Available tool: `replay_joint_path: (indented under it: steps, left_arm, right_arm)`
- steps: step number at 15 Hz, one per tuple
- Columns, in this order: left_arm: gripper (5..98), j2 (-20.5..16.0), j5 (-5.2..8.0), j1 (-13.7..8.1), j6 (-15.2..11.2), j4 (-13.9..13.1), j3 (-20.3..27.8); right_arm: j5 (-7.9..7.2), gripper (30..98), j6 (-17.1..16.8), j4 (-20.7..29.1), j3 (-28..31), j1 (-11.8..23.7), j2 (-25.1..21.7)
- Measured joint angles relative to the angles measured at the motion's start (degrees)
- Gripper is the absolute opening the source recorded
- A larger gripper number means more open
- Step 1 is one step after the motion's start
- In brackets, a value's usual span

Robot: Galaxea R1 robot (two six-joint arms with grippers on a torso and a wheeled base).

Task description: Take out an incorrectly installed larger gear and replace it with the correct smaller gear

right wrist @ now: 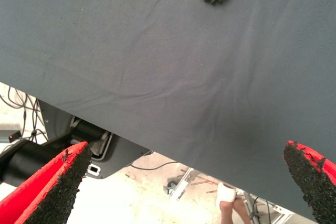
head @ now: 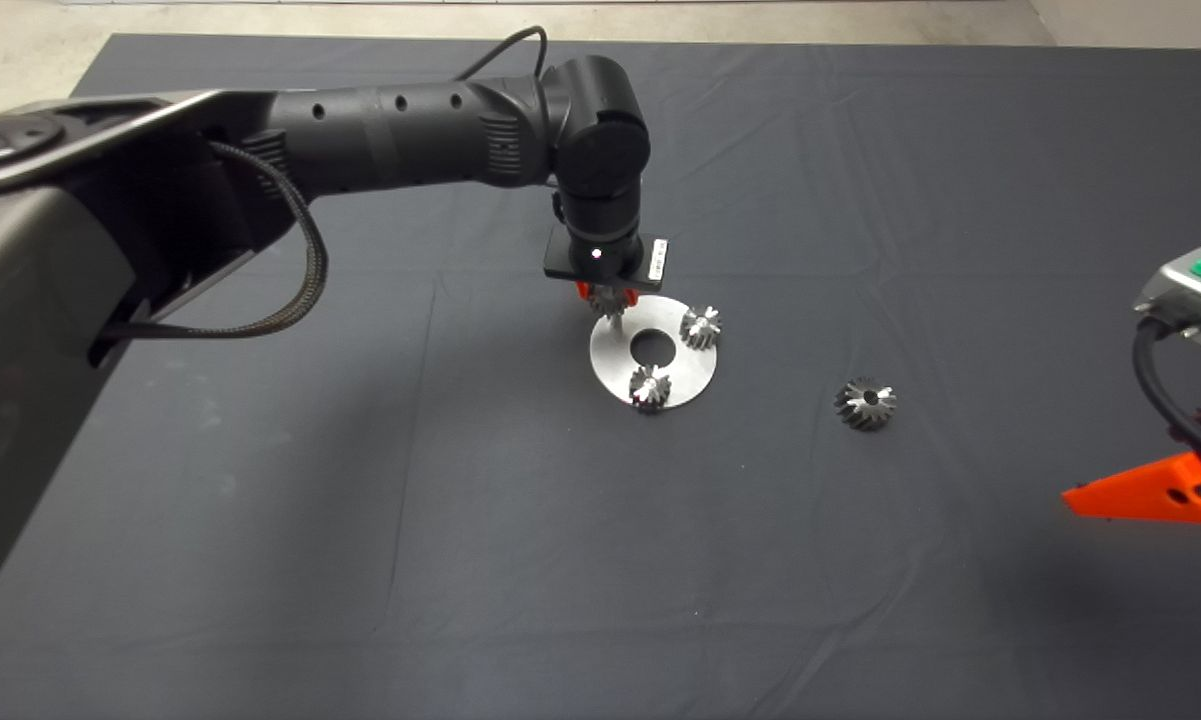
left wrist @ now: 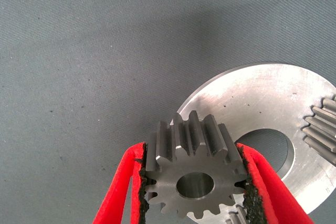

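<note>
Left gripper (left wrist: 195,184) clamps smaller gear (left wrist: 195,174) over silver disc (head: 615,370) edge; right gripper (right wrist: 194,182) spread wide, parked at mat edge; larger gear (head: 866,403) alone on mat.

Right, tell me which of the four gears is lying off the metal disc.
The larger gear, alone on the dark mat. Two small gears sit on the disc; the left hand holds the fourth.

A: What crowds the round steel plate (head: 615,372)?
B: The left gripper (head: 610,297) at its eleven o'clock edge, clamped on the smaller gear (left wrist: 195,178); two like-sized gears (head: 701,326) at two and six.
A: Open room?
B: Bare mat (head: 520,560) toward eight; the larger gear (head: 866,403) lies well apart at three.
</note>
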Motion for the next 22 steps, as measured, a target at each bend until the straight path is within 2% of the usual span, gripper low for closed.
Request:
replay_joint_path:
  steps: [18,22]
  left_arm:
    - [33.0,0.3,-0.04,0.1,-0.4,0.0,0.6]
    - [32.9,0.4,-0.01,1.1,-0.4,0.0,0.6]
  right_arm:
    - [0.04,96.8,0.0,0.0,0.0,0.3,0.0]
    - [0.10,96.8,0.0,0.0,0.0,0.3,-0.1]
